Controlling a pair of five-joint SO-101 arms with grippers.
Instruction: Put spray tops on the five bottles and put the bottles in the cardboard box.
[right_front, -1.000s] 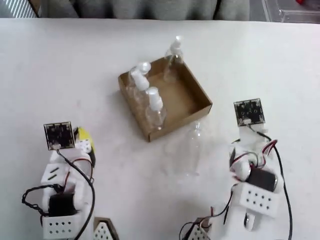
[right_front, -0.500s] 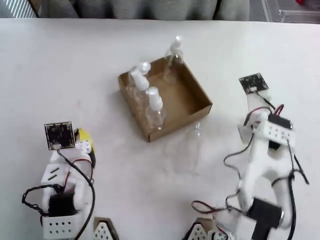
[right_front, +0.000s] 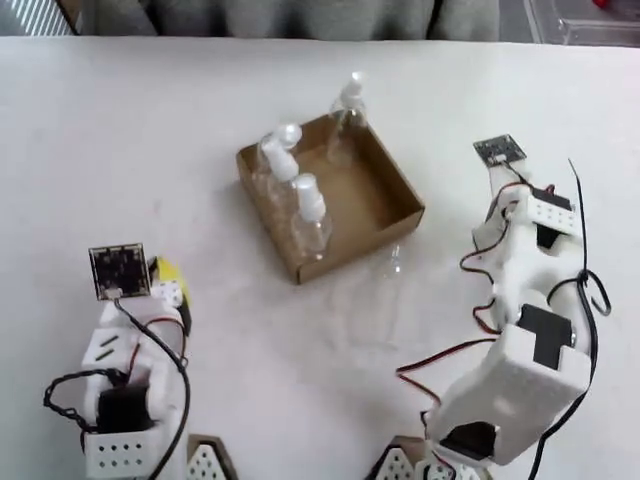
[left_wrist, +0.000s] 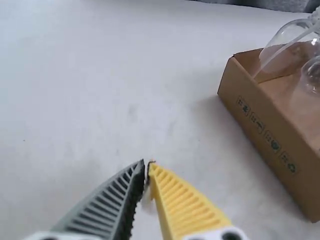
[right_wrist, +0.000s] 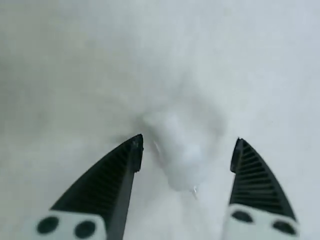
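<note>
The cardboard box (right_front: 385, 205) sits mid-table and holds four clear bottles with white spray tops (right_front: 310, 212). One more clear bottle (right_front: 386, 292), without a top, lies on the table just in front of the box. My right arm (right_front: 525, 240) stretches out right of the box. In its wrist view the right gripper (right_wrist: 186, 145) is open, its black fingers on either side of a blurred white spray top (right_wrist: 176, 146) on the table. My left gripper (left_wrist: 146, 169) is shut on nothing, low over bare table left of the box (left_wrist: 272, 135).
The left arm (right_front: 130, 350) is folded at the front left of the table. A grey curtain and a clear plastic bin (right_front: 585, 20) lie beyond the far edge. The white tabletop spreads wide to the left of the box.
The right arm has unfolded from the front right and reached out farther from the front edge, right of the box. The left arm, box and bottles have stayed put.
</note>
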